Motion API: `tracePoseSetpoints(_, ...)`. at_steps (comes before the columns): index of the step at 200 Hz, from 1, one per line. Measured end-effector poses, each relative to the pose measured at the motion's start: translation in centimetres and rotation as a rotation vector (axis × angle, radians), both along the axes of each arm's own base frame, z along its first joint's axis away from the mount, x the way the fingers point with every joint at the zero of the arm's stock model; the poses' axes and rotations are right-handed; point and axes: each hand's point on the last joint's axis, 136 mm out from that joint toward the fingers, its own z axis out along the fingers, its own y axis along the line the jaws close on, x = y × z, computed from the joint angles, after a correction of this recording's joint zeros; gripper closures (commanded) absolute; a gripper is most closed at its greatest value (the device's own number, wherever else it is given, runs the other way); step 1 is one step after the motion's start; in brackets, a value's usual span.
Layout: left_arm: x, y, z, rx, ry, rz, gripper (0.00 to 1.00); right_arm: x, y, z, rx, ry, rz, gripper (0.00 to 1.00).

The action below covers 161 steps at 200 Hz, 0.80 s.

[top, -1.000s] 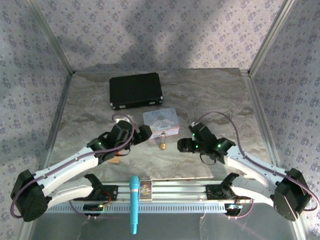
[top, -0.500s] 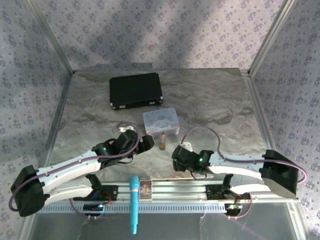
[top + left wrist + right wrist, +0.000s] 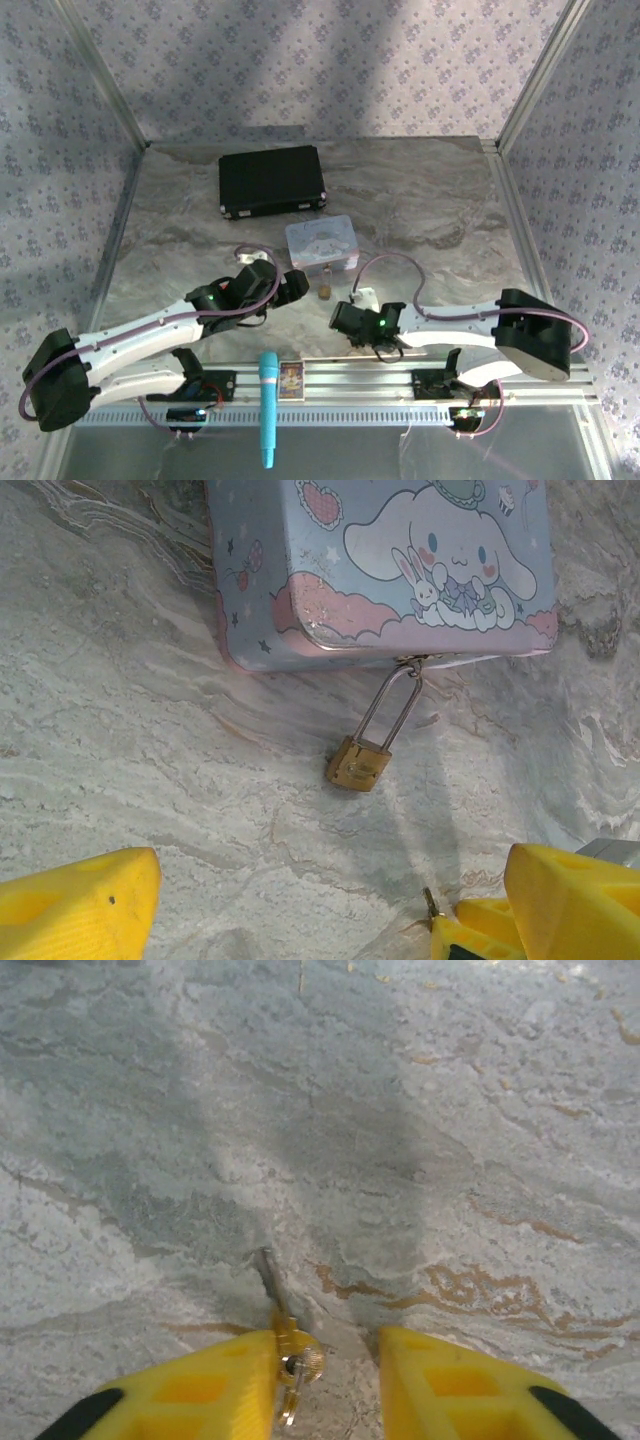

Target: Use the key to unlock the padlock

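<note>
Right end effector point(image 3: 327, 1348), parted, straddles the tiny silvery metal key point(image 3: 284, 1332); left end effector point(image 3: 325, 905) gapes empty, facing the small brass-gold padlock point(image 3: 358, 764).

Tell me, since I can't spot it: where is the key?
In the right wrist view the key lies on the table between the right gripper's open fingers, against the one at image left, blade pointing away from the gripper.
</note>
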Motion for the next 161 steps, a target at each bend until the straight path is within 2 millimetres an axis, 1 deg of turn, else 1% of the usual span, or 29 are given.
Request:
tracePoseSetpoints(6, 0.0, 0.0, 0.0, 0.001, -0.002, 0.002, 0.11, 0.0, 0.1, 0.0, -0.002, -0.004, -0.002, 0.81)
tracePoseSetpoints(22, 0.1, 0.1, 0.0, 0.002, -0.006, 0.006, 0.11, 0.2, 0.2, 0.0, 0.003, -0.013, -0.007, 0.85)
tracePoseSetpoints(33, 0.2, 0.1, 0.1, 0.002, -0.012, 0.011, 0.12, 0.3, 0.4, 0.0, 0.010, -0.016, -0.007, 0.96)
tracePoseSetpoints(40, 0.3, 0.1, 0.1, 0.001, -0.014, 0.013, 0.13, 0.3, 0.5, 0.1, 0.020, -0.019, -0.009, 1.00)
tracePoseSetpoints(67, 0.7, -0.3, -0.3, -0.003, -0.009, 0.025, 0.18, 0.6, 1.0, 0.3, 0.090, -0.019, -0.021, 1.00)
tracePoseSetpoints(108, 1.5, -2.4, -0.7, -0.042, 0.001, 0.016, 0.28, 0.8, 0.4, 0.7, 0.204, 0.017, -0.042, 1.00)
tracePoseSetpoints(125, 1.9, -3.4, -0.6, -0.076, 0.008, 0.015, 0.34, 1.2, 0.2, 1.9, 0.261, 0.010, -0.047, 1.00)
tracePoseSetpoints(140, 2.1, -4.6, -0.7, -0.130, 0.033, 0.022, 0.38, 2.1, 0.0, 3.5, 0.331, -0.009, -0.059, 1.00)
tracePoseSetpoints(151, 2.1, -5.5, -0.8, -0.169, 0.048, 0.027, 0.38, 2.7, -0.1, 4.7, 0.383, -0.026, -0.072, 1.00)
tracePoseSetpoints(161, 2.0, -6.6, -0.8, -0.215, 0.065, 0.030, 0.32, 3.3, -0.2, 5.8, 0.430, -0.044, -0.082, 1.00)
